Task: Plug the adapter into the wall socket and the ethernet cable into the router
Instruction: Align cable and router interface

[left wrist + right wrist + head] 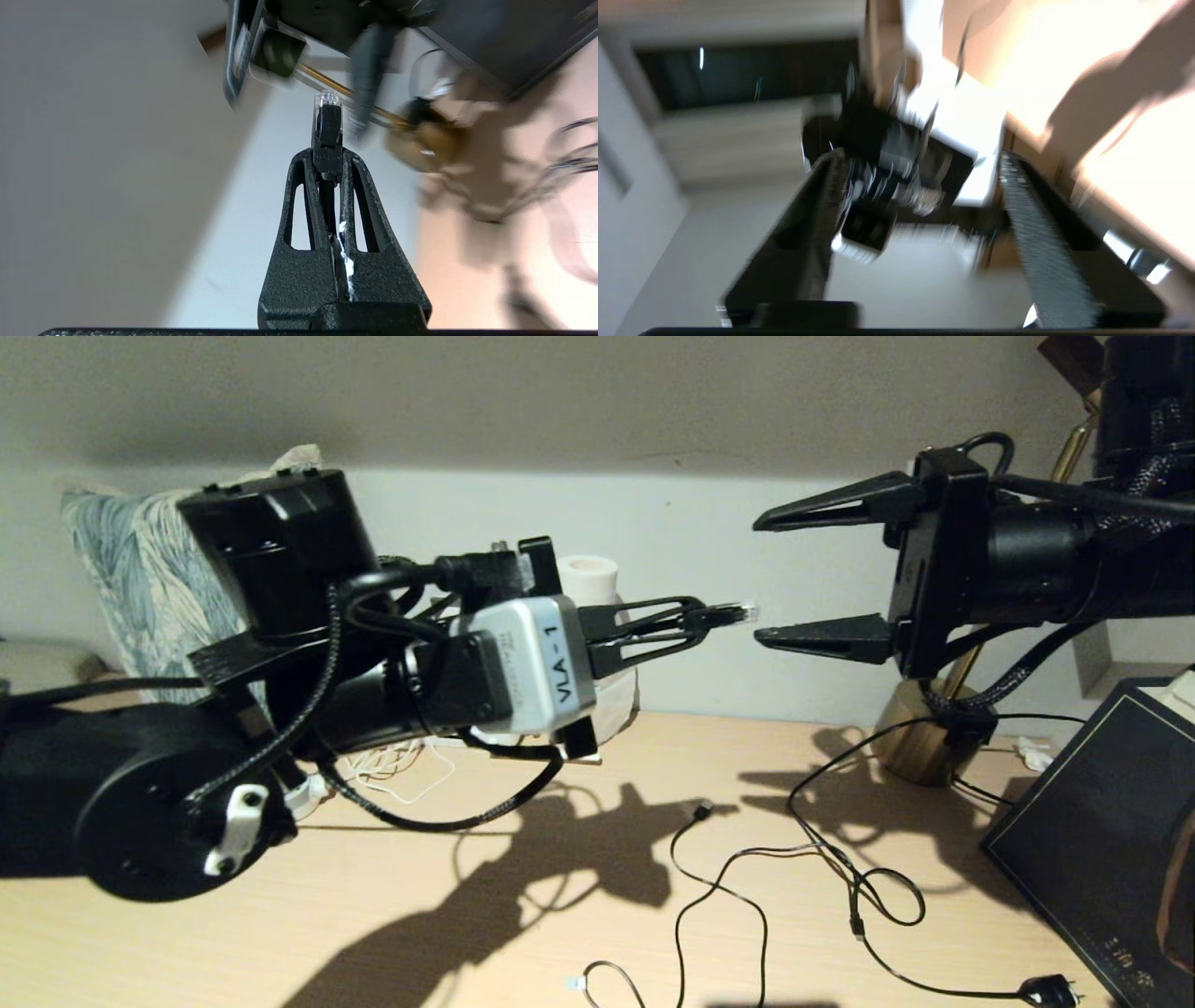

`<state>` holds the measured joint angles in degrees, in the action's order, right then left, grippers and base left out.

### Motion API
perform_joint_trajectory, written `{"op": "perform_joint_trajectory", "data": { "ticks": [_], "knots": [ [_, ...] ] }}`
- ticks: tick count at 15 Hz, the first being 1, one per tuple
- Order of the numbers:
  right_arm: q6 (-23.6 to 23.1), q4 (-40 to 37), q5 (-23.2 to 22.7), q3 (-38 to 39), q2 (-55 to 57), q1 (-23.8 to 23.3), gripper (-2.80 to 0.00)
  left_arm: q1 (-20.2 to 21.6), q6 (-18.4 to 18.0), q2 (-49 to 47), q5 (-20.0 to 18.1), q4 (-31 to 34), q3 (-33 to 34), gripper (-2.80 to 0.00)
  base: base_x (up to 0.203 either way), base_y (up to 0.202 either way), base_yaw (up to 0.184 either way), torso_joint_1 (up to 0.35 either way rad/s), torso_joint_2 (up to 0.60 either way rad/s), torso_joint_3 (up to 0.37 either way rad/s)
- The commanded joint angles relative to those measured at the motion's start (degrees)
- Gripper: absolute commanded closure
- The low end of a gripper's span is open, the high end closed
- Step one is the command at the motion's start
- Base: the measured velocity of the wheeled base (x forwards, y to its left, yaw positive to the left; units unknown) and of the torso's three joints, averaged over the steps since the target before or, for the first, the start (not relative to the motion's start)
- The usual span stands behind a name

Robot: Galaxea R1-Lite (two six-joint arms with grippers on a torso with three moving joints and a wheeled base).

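Note:
My left gripper (pixel 702 616) is held up above the desk, shut on the ethernet cable's clear clip connector (pixel 739 612), which sticks out past the fingertips toward the right. In the left wrist view the connector (pixel 327 116) stands out of the closed fingers (pixel 303 186), and the black cable runs back between them. My right gripper (pixel 758 581) faces it from the right, open, a short gap from the connector. Between the right gripper's (pixel 922 156) spread fingers shows the blurred left wrist. The adapter, wall socket and router are not clearly in view.
Thin black cables lie looped on the wooden desk (pixel 373 896): one with a USB tip (pixel 701 811), one with a black mains plug (pixel 1050 989). A brass lamp base (pixel 920 742) stands at the back right, a dark box (pixel 1102 840) on the right, and a patterned cushion (pixel 140 579) on the left.

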<state>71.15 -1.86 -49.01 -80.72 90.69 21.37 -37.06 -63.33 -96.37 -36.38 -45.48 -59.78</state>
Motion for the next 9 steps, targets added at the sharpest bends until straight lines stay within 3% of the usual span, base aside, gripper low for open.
{"op": "perform_joint_trajectory", "data": {
  "ticks": [1,2,3,4,7,8,9],
  "knots": [
    [-6.0,0.3,4.6,4.1,-5.6,-5.9,-2.80,3.4,8.3,6.3,0.7,-0.3,6.5,0.00,0.000,0.000,0.000,0.000,0.00,0.000],
    [-13.1,0.3,8.0,8.2,-9.0,-8.9,-2.80,4.9,15.2,8.1,1.8,-0.3,9.2,0.00,0.000,0.000,0.000,0.000,0.00,0.000],
    [-21.5,0.3,12.1,12.7,-12.8,-11.5,0.00,5.6,23.5,10.0,3.9,-0.2,11.5,0.00,0.000,0.000,0.000,0.000,0.00,0.000],
    [-27.5,0.2,16.0,16.4,-16.4,-13.1,0.00,5.9,31.4,11.6,6.1,-0.2,13.2,0.00,0.000,0.000,0.000,0.000,0.00,0.000],
    [-45.8,-1.1,27.5,29.2,-32.8,-14.5,0.00,6.2,61.2,15.4,11.3,1.2,15.8,0.00,0.000,0.000,0.000,0.000,0.00,0.000],
    [-51.0,-1.8,31.3,33.3,-39.2,-14.7,0.00,6.4,68.8,16.0,14.1,2.8,16.5,0.00,0.000,0.000,0.000,0.000,0.00,0.000],
    [-55.0,-2.8,34.9,37.2,-45.4,-14.8,0.00,6.6,73.0,16.2,18.7,5.6,17.3,0.00,0.000,0.000,0.000,0.000,0.00,0.000]
  ]
}}
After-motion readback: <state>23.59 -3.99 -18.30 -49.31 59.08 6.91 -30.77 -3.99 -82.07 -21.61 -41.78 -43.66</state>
